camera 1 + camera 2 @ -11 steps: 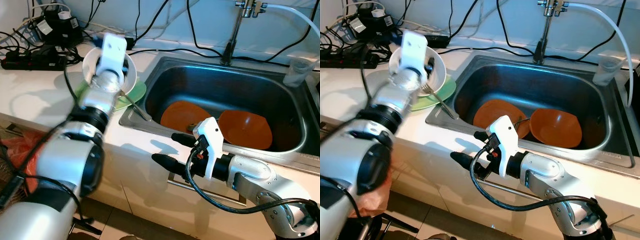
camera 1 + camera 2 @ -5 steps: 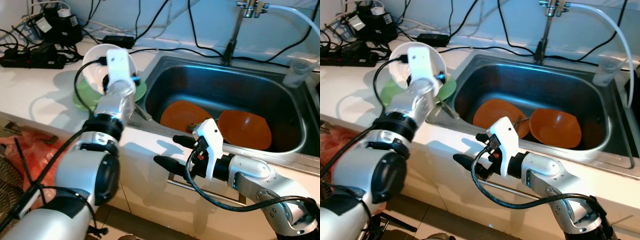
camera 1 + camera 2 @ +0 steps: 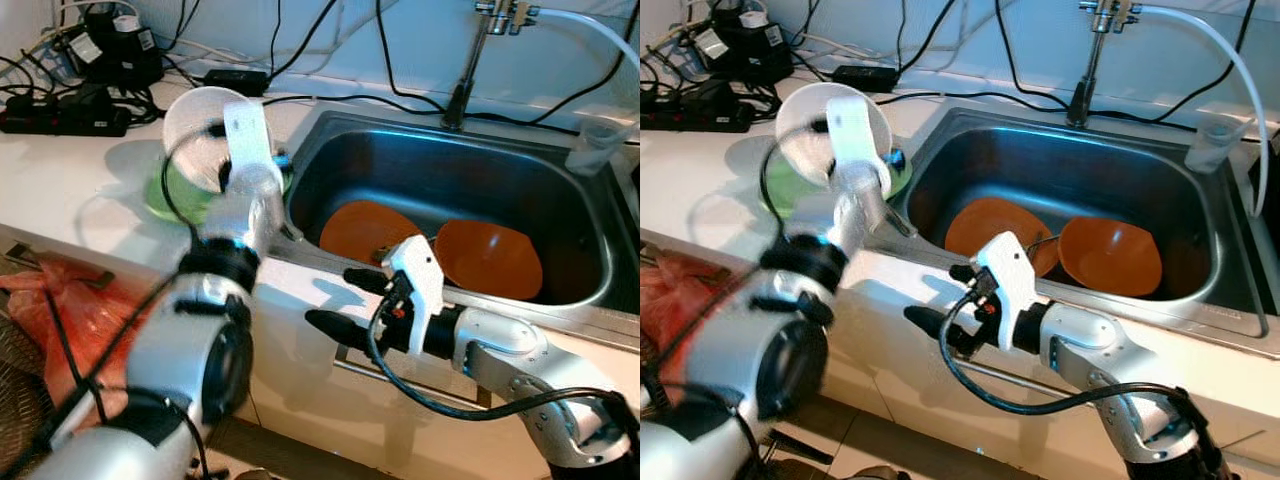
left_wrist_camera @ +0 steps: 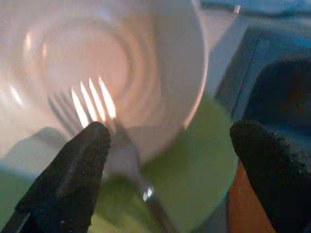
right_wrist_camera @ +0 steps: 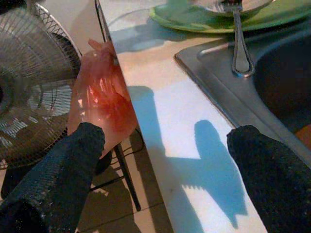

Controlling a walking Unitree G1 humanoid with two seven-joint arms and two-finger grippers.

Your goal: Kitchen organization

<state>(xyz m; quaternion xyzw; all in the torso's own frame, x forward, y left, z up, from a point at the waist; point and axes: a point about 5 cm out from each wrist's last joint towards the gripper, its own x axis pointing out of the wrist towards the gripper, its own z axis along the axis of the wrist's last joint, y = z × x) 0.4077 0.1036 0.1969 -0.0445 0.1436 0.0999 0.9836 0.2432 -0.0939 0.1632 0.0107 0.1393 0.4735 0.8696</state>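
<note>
Item: left tool [image 4: 165, 160], fingers spread wide, holding nothing. Over the last second the left arm has dropped a little and shifted slightly sideways and now hangs close above the white bowl [image 3: 200, 135], which reads as tilted on the green plate [image 3: 165, 195], though blur on that arm makes the tilt uncertain. A fork [image 4: 97, 109] lies with its tines in the bowl and its handle running out toward the sink's corner at about 4 o'clock. Judgement: the arm is lining up for a grasp of bowl or fork, not yet made. Item: right tool [image 3: 340, 300], fingers well parted and empty, hovers off the table's front edge at 6 o'clock of the sink [image 3: 330, 130], unchanged in place. Item: two orange dishes [image 3: 365, 230] on the sink floor. Edges: plate stands just beside the sink's rim at 9 o'clock; a slip could send the fork into the basin. Power strip and cables [image 3: 70, 105] crowd the 10 o'clock corner; open table lies at 8 o'clock. Below the front edge, a fan [image 5: 29, 97] and a red bag [image 5: 102, 97].
</note>
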